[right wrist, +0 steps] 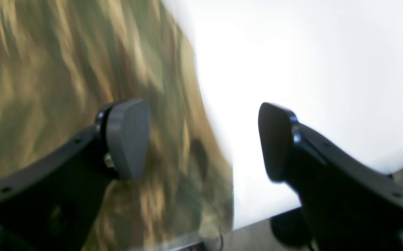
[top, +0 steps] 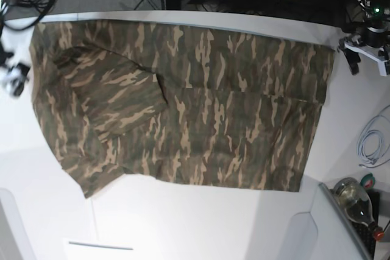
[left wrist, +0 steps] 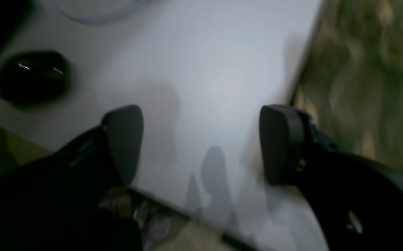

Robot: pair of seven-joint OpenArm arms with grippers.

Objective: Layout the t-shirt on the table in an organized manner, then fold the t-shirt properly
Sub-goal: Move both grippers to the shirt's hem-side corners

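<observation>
- Base view: overhead, straight down, far; the table [top: 183,223] fills the frame.
- Left wrist: close, behind its fingers, the t-shirt [left wrist: 372,80] at 2 o'clock.
- Right wrist: close, shirt at 9 o'clock.
- All share shirt and tabletop.

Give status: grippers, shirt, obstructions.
Left gripper open, empty. Right gripper open, empty. Shirt flat on table, one sleeve folded in. Nothing in the way.

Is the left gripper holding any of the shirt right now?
No. In the left wrist view the left gripper has its jaws wide apart over bare table, with the t-shirt off to one side.
</observation>
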